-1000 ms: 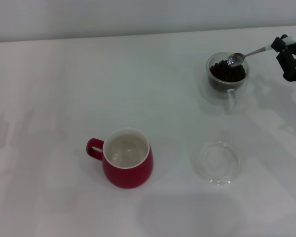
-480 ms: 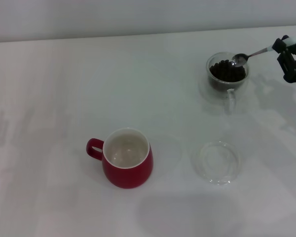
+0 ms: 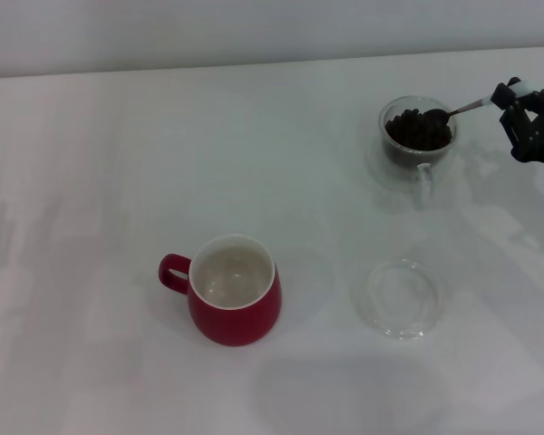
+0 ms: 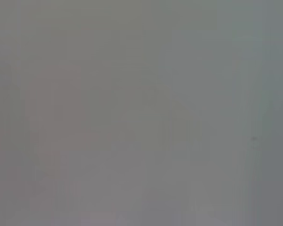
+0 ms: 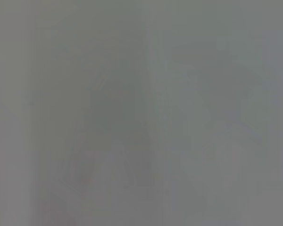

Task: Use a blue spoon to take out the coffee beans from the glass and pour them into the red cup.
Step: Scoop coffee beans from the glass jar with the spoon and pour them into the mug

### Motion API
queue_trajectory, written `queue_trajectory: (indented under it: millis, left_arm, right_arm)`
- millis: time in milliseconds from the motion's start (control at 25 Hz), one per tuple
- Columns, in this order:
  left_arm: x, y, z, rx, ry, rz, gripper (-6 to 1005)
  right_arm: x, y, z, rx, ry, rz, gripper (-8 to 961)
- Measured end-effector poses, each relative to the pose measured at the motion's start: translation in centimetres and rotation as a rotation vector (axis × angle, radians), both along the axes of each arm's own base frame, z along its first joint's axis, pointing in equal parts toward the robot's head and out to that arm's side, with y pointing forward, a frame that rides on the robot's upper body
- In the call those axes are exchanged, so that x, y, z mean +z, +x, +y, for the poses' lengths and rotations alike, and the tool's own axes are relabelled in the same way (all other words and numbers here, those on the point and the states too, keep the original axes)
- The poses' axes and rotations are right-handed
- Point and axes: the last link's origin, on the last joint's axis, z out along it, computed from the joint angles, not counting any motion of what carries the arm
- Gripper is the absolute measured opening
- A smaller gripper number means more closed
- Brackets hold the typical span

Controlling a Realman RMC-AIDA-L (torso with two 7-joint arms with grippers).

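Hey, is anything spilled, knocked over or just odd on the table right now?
Nothing stands out. The glass and red cup stand upright, the coffee beans are all inside the glass, and the right gripper holds the blue spoon dipped into them. A clear saucer lies flat nearby.

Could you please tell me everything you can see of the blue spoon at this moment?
The blue spoon is a small teaspoon with a shiny metal bowl and neck and a pale blue handle. The right gripper holds its handle end at the table's far right. It slants down toward the glass, with its bowl dipped among the coffee beans near the rim. Whether it carries beans cannot be told.
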Motion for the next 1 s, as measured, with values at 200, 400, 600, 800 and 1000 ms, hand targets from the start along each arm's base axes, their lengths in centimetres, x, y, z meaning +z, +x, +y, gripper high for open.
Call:
queue_trajectory:
  millis: [200, 400, 600, 800, 1000]
  left_arm:
    - [0.0, -0.1, 0.0, 0.002, -0.001, 0.002, 727]
    - [0.0, -0.1, 0.0, 0.003, -0.001, 0.005, 727]
    - [0.0, -0.1, 0.0, 0.002, -0.001, 0.004, 726]
    - [0.0, 0.0, 0.1, 0.0, -0.001, 0.004, 726]
    - [0.0, 0.0, 0.2, -0.002, -0.001, 0.005, 726]
  right_arm:
    - [-0.3, 0.0, -0.1, -0.006, -0.01, 0.005, 146]
    - [-0.8, 0.1, 0.0, -0.031, -0.032, 0.034, 146]
    - [-0.7, 0.3, 0.0, -0.063, -0.052, 0.082, 146]
    - [-0.5, 0.6, 0.1, -0.094, -0.07, 0.146, 146]
    - [-0.2, 1.2, 0.3, -0.144, -0.099, 0.199, 146]
